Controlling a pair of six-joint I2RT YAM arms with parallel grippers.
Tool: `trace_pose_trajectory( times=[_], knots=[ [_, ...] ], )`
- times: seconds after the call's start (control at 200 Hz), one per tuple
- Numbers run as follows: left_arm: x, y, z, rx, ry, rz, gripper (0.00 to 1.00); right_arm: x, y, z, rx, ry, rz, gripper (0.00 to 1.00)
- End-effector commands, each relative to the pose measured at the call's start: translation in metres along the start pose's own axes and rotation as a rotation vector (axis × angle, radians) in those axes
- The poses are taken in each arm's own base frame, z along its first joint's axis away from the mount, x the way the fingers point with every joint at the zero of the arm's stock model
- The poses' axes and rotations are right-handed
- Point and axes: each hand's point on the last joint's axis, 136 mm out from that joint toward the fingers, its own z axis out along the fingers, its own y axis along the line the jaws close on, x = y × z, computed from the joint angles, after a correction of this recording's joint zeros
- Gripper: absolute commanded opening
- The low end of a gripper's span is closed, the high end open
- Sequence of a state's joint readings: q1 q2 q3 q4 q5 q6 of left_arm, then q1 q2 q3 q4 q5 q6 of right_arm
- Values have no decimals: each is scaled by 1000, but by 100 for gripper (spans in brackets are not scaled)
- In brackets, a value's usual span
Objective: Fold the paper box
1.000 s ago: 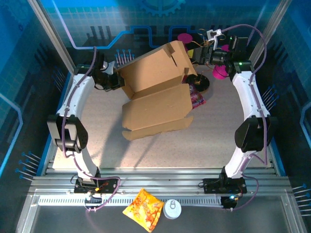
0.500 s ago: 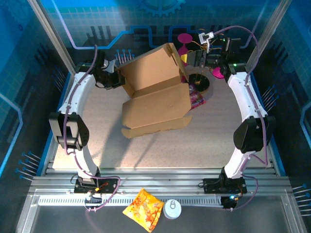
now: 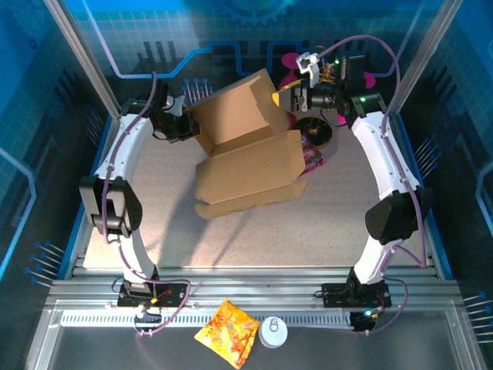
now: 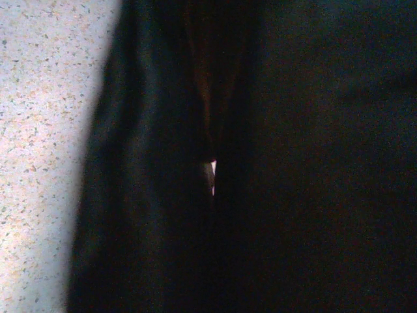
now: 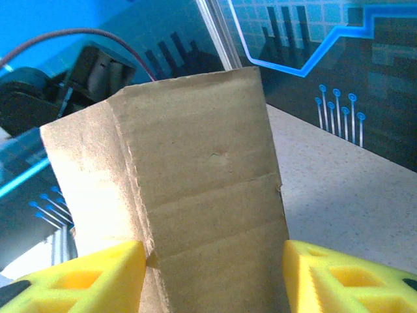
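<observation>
The paper box (image 3: 246, 158) is a big brown cardboard mailer at the back middle of the table, its lower panel lying flat and its upper panel (image 3: 235, 112) raised and tilted. My left gripper (image 3: 187, 127) is at the raised panel's left edge and looks shut on it. Dark cardboard (image 4: 260, 156) presses close against the left wrist camera and hides the fingers. My right gripper (image 3: 283, 96) is at the panel's top right corner. It is open (image 5: 212, 261), with a creased flap (image 5: 202, 169) standing between its yellow fingers (image 5: 98, 274).
A dark ring (image 3: 317, 131) and a purple packet (image 3: 312, 158) lie just right of the box, with magenta cups (image 3: 293, 62) behind. An orange-yellow snack packet (image 3: 227, 331) and a white round lid (image 3: 273, 331) sit on the near rail. Speckled table (image 4: 39, 130) shows left of the cardboard.
My right gripper has swung left from beside the dark ring to the box's top right corner. The left gripper has stayed at the left edge, and the raised panel shifted slightly.
</observation>
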State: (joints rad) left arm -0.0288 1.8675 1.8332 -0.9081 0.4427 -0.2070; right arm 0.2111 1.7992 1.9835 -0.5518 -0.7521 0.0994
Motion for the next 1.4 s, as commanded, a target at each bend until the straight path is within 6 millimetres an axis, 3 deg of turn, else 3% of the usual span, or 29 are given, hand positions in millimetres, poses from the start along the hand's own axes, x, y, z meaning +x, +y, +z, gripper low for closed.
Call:
trace_pose_trajectory(
  times=[0.0,0.275,0.435,0.615,0.815,1.146,1.391],
  knots=[
    [-5,-15,-10,37,-16,31,0,-2,-1,-3,100,15,-84,58],
    [-3,-17,-13,38,-23,37,0,0,-17,-1,282,49,-188,63],
    [-2,-19,-15,40,-24,42,0,-2,-16,9,316,64,-241,65],
    [0,-22,-18,30,-30,59,0,-4,-29,18,408,87,-277,63],
    [1,-22,-21,23,-41,64,0,-9,-44,30,549,123,-330,52],
    [1,-24,-25,15,-54,66,0,-2,-58,45,676,171,-369,44],
    [-1,-25,-27,-9,-59,45,0,-7,-64,36,807,176,-392,21]
  ],
)
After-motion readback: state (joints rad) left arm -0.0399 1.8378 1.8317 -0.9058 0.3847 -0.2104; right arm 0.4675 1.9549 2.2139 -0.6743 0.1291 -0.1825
